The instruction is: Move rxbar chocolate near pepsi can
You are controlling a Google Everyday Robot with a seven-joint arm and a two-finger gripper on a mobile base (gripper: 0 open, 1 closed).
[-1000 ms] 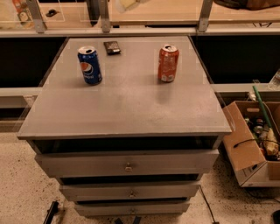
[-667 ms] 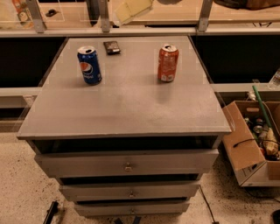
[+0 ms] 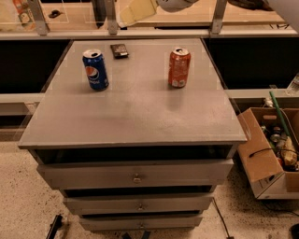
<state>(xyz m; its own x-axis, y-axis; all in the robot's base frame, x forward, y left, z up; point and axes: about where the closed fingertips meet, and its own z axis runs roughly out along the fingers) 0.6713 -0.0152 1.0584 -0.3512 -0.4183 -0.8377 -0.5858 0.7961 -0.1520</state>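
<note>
The rxbar chocolate (image 3: 119, 50) is a small flat dark bar lying at the back of the grey cabinet top (image 3: 135, 112), left of centre. The blue pepsi can (image 3: 96, 70) stands upright in front of it and to its left, a short gap away. My gripper (image 3: 135, 11) enters at the top edge as a pale cream part, above and behind the bar, well clear of it and touching nothing.
A red-orange soda can (image 3: 179, 67) stands upright on the right side of the top. Drawers (image 3: 135, 175) face front below. An open cardboard box (image 3: 273, 149) of clutter sits on the floor at right. A railing with posts (image 3: 217, 18) runs behind the cabinet.
The arm has come further into view at the top and moved down toward the back of the cabinet. The bar and both cans have not moved.
</note>
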